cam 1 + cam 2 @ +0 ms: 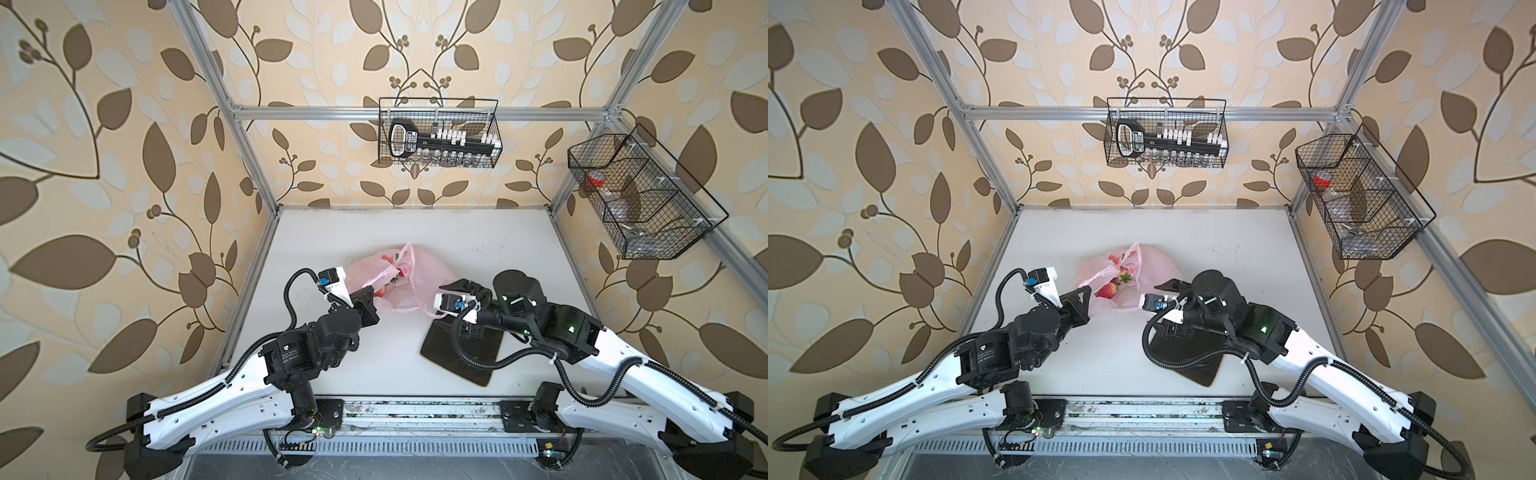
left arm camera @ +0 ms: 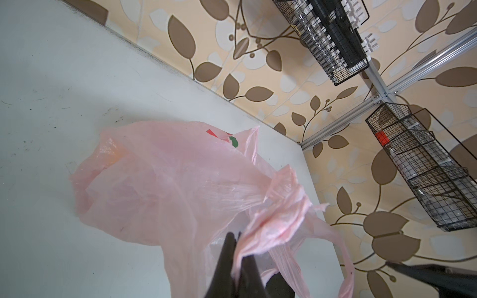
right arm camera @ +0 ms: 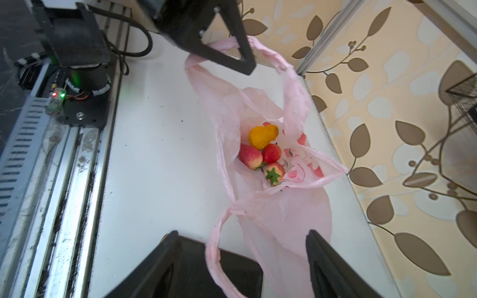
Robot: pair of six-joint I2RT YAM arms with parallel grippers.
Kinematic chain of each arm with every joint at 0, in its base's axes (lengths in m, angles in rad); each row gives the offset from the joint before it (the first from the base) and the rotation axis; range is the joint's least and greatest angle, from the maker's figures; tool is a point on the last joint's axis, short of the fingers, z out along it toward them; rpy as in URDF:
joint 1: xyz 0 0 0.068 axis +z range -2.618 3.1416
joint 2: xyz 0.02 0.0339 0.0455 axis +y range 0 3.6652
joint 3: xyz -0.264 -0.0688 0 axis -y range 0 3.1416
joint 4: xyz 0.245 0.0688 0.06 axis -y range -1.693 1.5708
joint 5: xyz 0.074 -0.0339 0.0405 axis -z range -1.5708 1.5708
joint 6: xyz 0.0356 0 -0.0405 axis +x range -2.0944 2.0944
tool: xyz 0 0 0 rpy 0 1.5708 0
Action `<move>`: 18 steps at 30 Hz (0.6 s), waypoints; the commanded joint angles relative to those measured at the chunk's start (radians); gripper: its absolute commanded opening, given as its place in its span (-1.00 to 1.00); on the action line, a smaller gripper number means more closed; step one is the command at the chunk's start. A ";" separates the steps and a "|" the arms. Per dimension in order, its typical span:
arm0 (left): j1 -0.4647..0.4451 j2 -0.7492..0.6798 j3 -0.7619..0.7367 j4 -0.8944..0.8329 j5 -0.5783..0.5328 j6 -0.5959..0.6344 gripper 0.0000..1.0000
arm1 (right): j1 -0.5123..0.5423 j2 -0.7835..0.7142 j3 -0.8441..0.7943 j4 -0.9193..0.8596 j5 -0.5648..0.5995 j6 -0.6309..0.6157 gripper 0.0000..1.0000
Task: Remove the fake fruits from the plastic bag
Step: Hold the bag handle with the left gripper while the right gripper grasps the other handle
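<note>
Right claw (image 3: 242, 232): jaws wide apart, nothing clamped, facing the bag's mouth from the right. A loose loop handle (image 3: 214, 247) lies beneath them, and I can't tell from this angle whether it touches.
Left claw (image 2: 238, 246): jaws together, clamped on a bunched handle of the plastic bag (image 3: 284, 227), holding the left side up so the mouth gapes.
Where the plastic bag sits: mid-table (image 1: 374, 237), between both claws, its body slumped toward the far side.
Fake fruits (image 3: 263, 154): all inside the bag. I count four through the mouth, a yellow pear (image 3: 262, 136) and three red ones huddled against it. More may hide under the film.
Black plate (image 1: 461, 353): near right, under the right arm, bare where I can see it.
Step in hand: I judge this still the opening of the bag, with the mouth held open and no fruit out yet.
Next move: Right claw should close on the loose handle at the bag's right edge. Left claw only has to hold.
</note>
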 commanded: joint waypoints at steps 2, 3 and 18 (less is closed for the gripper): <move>0.004 -0.004 0.010 -0.011 -0.010 -0.017 -1.00 | 0.032 0.031 -0.025 -0.062 0.065 -0.067 0.50; 0.004 -0.005 0.013 -0.015 -0.009 -0.017 -1.00 | 0.033 0.043 -0.023 -0.067 0.072 -0.067 0.47; 0.004 -0.049 0.022 -0.087 0.001 -0.051 -1.00 | 0.035 0.136 -0.109 0.082 0.246 -0.080 -0.44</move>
